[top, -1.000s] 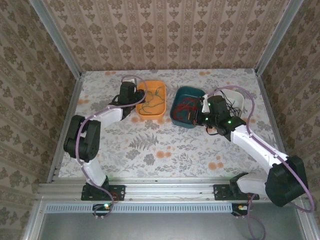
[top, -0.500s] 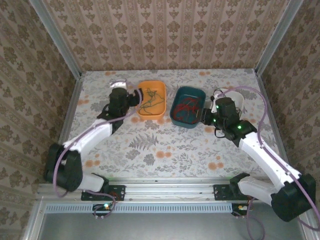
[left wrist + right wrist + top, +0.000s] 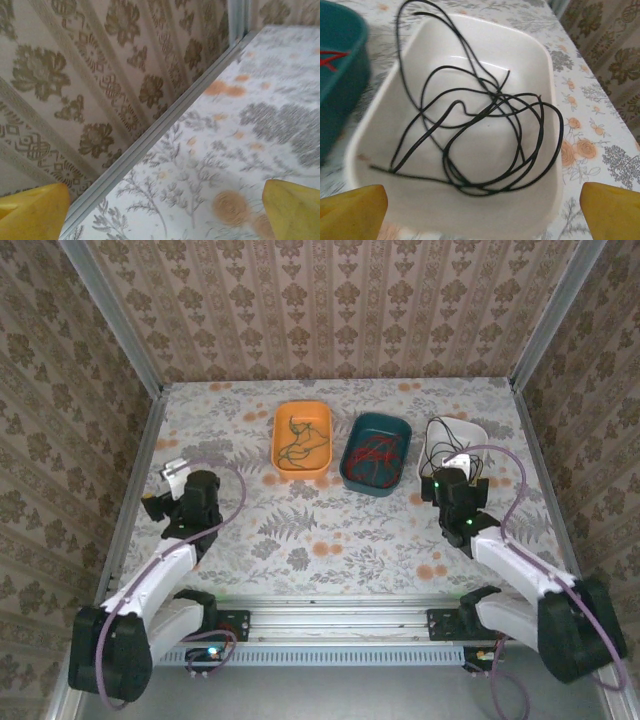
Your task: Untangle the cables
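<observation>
Whereas a second ago the left gripper (image 3: 164, 192) hung over the orange tray (image 3: 302, 472) and the right gripper (image 3: 482, 200) sat at the gap between the teal tray (image 3: 370, 488) and the white tray (image 3: 470, 220), the left arm is now pulled back toward the near edge of the table (image 3: 330, 530) and the right gripper has moved across to the white tray.

Left arm: folded low at the table's left side, well apart from all three trays. Its wrist view faces the wall (image 3: 75, 75) and the rail (image 3: 165, 125) along the table edge. Fingers (image 3: 30, 210) wide apart, nothing between them.

Right arm: moved to the right, with the gripper just on the near side of the white tray and looking into it. Fingers (image 3: 610, 210) wide apart, nothing held.

Cables, one per tray:
- green cable (image 3: 300, 445) in the orange tray, loose loops, now uncovered by the arm.
- red cable (image 3: 375, 452) in the teal tray, bunched on the floor of the tray.
- black cable (image 3: 500, 100) in the white tray, several overlapping loops, with one strand rising over the far rim.

Trays are in the same row across the far half of the table as before: orange on the left, teal in the middle, white on the right. No cable touches either gripper.
</observation>
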